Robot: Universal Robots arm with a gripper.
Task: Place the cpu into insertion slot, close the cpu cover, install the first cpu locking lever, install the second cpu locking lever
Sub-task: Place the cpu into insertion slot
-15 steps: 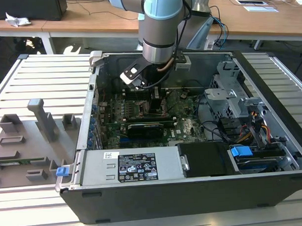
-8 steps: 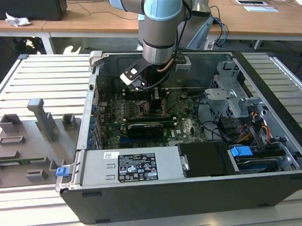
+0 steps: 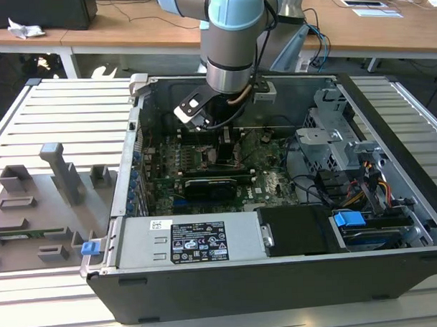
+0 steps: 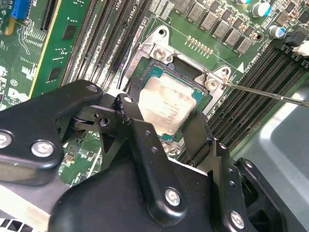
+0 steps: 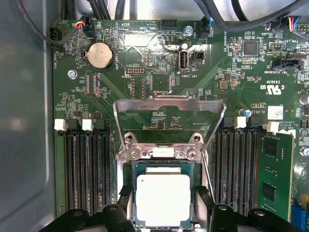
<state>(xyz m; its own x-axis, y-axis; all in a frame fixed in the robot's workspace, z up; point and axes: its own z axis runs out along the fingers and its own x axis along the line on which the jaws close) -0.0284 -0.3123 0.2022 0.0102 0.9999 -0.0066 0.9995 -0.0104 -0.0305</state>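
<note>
The cpu (image 5: 163,200) lies in the insertion slot (image 5: 195,166) mid-motherboard (image 5: 145,48), its near edge hidden behind the straddling gripper (image 4: 164,121); it is not clamped. The cpu cover (image 5: 169,103) stands open.

Room | pale slatted metal worktop (image 3: 66,111) in front | light wooden desks (image 3: 149,26) beyond its far edge | white papers (image 3: 377,12) on one | floor (image 3: 14,66) below dark, possibly carpet | even light

grey-and-blue arm (image 3: 233,55), black screw-studded gripper (image 4: 161,118)
</note>
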